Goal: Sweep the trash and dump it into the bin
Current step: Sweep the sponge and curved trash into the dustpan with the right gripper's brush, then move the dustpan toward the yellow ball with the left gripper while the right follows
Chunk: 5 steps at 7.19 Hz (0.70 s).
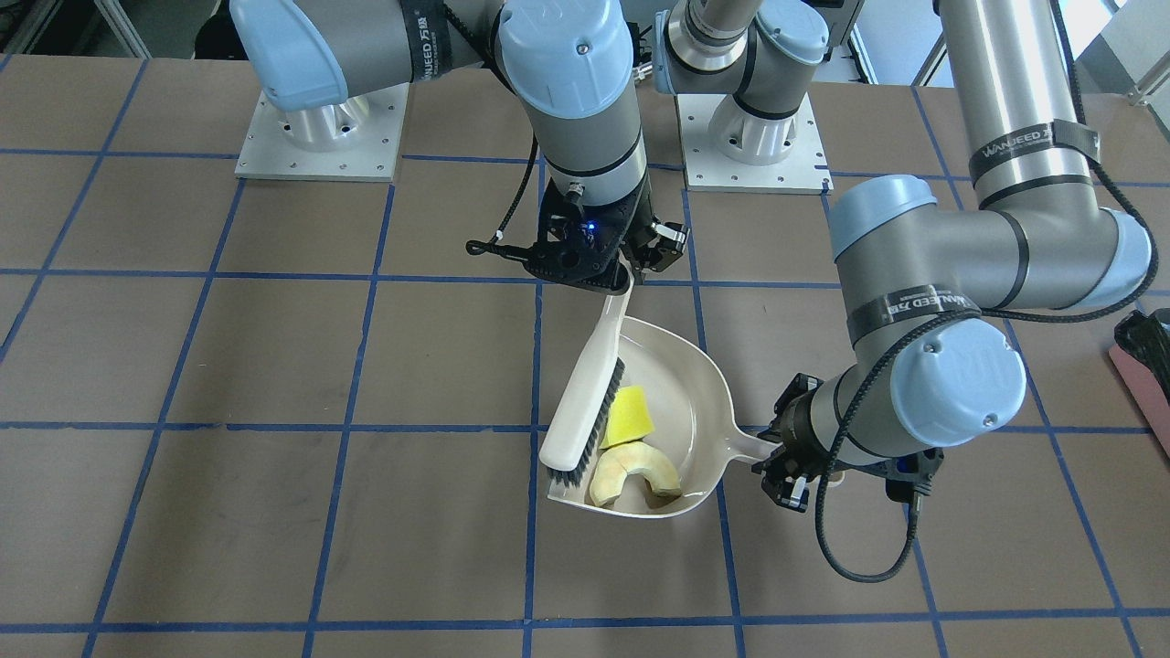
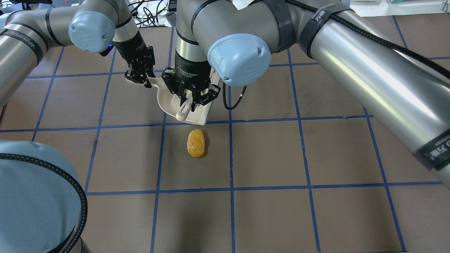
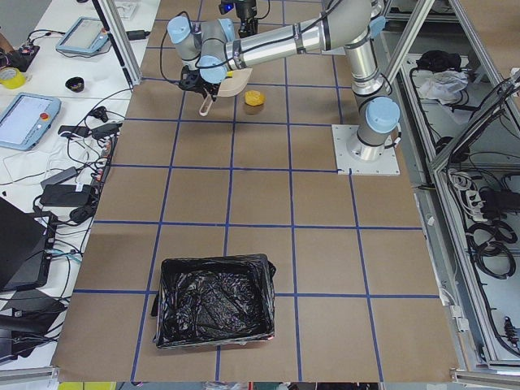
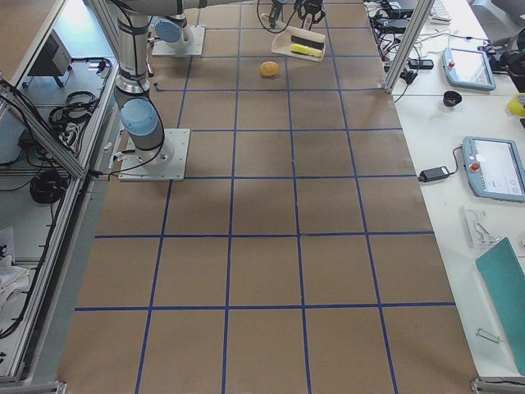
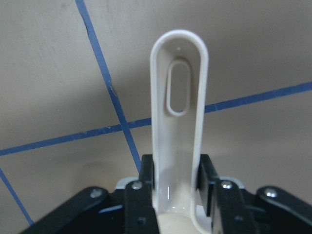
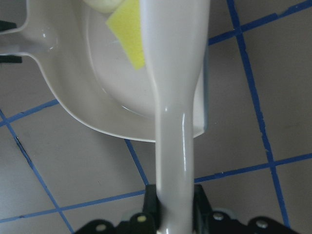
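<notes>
Left tool (image 5: 178,176) is clenched on the flat handle of the beige dustpan (image 1: 687,388); the wrist view shows its two black fingers pressed on either side of the handle. Well apart from it, at the counter's (image 2: 281,158) far end on the robot's left, stands the bin (image 3: 213,340), lined with crinkled black plastic and with its mouth open.

The dustpan is held up above the counter, with its handle pointing toward the left arm and its open mouth toward the right arm. Two pieces of trash lie inside it. The yellow wedge (image 1: 629,416) sits near the mouth. The cream crescent (image 1: 632,471) is just beside the wedge, close to the pan's side wall.

A beige brush (image 1: 585,388) lies across the pan's mouth with its dark bristles turned inward, up against the yellow wedge. The brush handle rises at a tilt away from the pan. The right tool (image 2: 190,100) is closed around that handle near its end and comes down on it from above.

The potato-shaped lump (image 2: 196,143) lies alone on the bare counter outside the dustpan. It is near the pan on the robot's side and touches neither the pan nor the brush.
</notes>
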Tool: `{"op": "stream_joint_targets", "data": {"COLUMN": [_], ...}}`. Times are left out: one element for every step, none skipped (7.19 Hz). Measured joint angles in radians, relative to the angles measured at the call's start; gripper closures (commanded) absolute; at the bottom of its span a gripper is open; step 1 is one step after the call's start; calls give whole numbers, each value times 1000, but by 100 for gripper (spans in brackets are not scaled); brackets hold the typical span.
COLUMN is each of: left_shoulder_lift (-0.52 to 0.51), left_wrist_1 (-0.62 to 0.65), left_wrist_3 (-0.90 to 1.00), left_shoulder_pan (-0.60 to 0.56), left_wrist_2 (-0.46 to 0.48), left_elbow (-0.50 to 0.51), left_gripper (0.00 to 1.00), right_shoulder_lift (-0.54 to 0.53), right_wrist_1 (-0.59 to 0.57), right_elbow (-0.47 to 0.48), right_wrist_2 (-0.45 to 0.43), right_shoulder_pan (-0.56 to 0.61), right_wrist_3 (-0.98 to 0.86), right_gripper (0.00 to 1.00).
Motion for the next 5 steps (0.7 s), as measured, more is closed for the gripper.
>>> {"op": "stream_joint_targets", "data": {"left_shoulder_lift": [7,15,23,36,57], "left_wrist_1": [-6,-15,-29,-40,-39], "left_wrist_3": [35,76,115,130,112], "left_shoulder_pan": [27,58,91,131,169], "left_wrist_2": [-1,-1,5,39,109], "left_elbow": [0,0,-3,-16,-53], "left_gripper": [100,100,100,100,100], "right_shoulder_lift": [-23,-47,-64,-72,-79], "right_wrist_1": [44,90,124,138,132], "right_elbow": [0,0,7,28,75], "right_wrist_2": [-19,-46,-96,-140,-160], "right_shoulder_pan": [0,-2,-3,-3,-1], "right_wrist_3": [-8,-33,-81,-118,-141], "right_gripper": [100,100,100,100,100]}}
